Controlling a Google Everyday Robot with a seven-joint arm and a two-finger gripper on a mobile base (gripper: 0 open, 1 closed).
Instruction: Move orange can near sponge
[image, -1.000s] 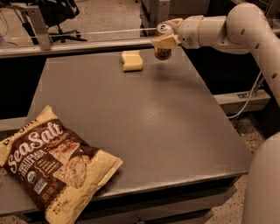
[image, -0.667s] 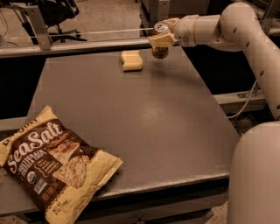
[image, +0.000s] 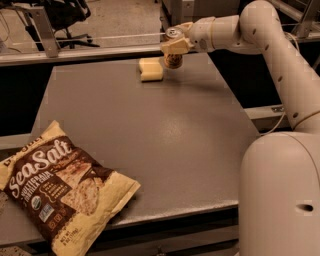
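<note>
White rounded arm (image: 280, 60), dark screw dots; tan claw (image: 172, 46) at table (image: 150, 130) far edge.

One high view across table (image: 165, 130) toward far-edge pincer (image: 173, 49) around orange can (image: 173, 61)

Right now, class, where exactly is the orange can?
In the camera view, the orange can is between the opening gripper fingers at the table's far edge, just right of the sponge, well away from the chip bag.

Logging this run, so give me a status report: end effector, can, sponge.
End effector over table far edge, opening around orange can. Can upright, close beside sponge. Chip bag near front corner, well clear.
</note>
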